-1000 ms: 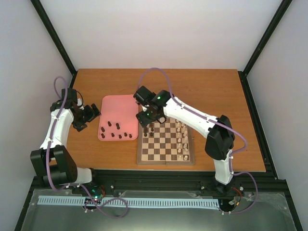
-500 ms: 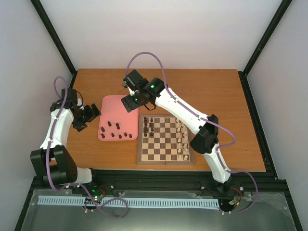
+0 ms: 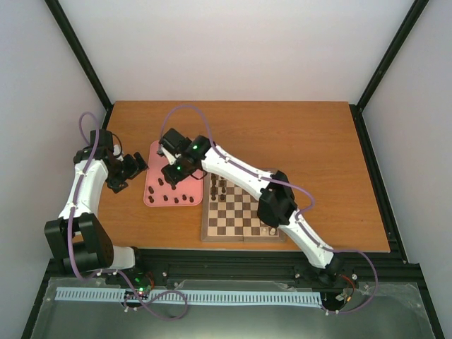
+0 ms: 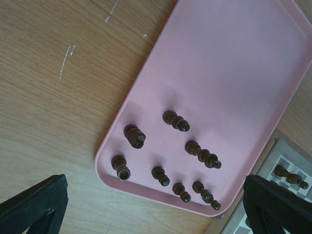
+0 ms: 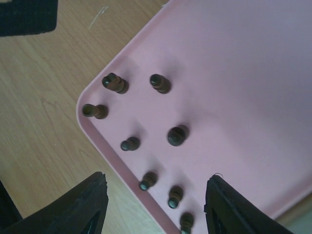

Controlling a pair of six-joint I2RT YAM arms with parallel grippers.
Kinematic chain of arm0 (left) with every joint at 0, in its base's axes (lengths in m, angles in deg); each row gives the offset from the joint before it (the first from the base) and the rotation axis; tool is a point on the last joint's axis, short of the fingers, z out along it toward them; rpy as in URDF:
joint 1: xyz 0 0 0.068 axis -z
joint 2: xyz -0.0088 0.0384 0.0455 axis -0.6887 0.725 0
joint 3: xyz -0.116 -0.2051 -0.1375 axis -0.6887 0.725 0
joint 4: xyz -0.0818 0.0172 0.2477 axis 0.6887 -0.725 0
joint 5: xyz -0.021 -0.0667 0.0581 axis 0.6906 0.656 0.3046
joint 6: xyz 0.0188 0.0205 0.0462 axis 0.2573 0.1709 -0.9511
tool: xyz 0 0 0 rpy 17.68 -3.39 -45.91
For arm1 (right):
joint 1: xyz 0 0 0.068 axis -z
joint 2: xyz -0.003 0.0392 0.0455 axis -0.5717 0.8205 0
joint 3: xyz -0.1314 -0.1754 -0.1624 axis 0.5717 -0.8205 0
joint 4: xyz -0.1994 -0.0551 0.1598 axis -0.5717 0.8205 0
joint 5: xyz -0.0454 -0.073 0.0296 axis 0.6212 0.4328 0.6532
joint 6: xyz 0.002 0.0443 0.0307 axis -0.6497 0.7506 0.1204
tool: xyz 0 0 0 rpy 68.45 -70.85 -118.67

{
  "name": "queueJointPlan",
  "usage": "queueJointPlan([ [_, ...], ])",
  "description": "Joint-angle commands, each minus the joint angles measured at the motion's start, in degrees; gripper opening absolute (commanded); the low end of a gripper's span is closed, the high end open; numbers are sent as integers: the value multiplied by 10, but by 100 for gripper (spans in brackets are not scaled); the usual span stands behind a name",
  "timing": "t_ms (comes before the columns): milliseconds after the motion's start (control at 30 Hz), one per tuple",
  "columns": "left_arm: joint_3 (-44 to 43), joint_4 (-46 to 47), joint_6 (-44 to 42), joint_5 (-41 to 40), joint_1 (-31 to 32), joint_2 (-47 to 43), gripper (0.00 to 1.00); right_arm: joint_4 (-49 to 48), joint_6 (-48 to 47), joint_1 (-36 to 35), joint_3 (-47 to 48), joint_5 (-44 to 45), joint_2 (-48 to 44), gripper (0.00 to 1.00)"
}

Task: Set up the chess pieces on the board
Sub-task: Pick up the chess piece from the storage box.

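Observation:
Several dark brown chess pieces (image 3: 171, 195) stand on the pink tray (image 3: 155, 168), near its front edge. They also show in the left wrist view (image 4: 176, 120) and the right wrist view (image 5: 177, 135). A few dark pieces (image 3: 218, 188) stand on the left side of the chessboard (image 3: 240, 215). My right gripper (image 3: 169, 176) hangs open and empty above the tray's pieces (image 5: 156, 204). My left gripper (image 3: 131, 175) is open and empty over the table just left of the tray (image 4: 156, 214).
Cream pieces (image 3: 269, 227) stand along the board's right side, partly hidden by my right arm. The middle of the board's left edge lies close to the tray's near right corner. Bare wooden table (image 3: 304, 134) lies behind and right of the board.
My right arm has swung left from the board's far left corner to above the pink tray. The left arm has not moved.

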Motion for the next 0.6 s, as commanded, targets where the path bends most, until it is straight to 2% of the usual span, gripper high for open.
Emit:
queueJointPlan([
  [0, -16, -3, -5, 3, 3, -12, 100, -37, -4, -2, -1, -33, 27, 54],
  [133, -11, -4, -5, 7, 4, -17, 100, -51, -3, -4, -14, -32, 47, 46],
  [467, -5, -9, -4, 9, 6, -28, 100, -89, -1, -3, -14, -2, 85, 45],
  [567, -2, -7, -4, 10, 7, -28, 100, -90, -1, -1, -9, 0, 94, 42],
])
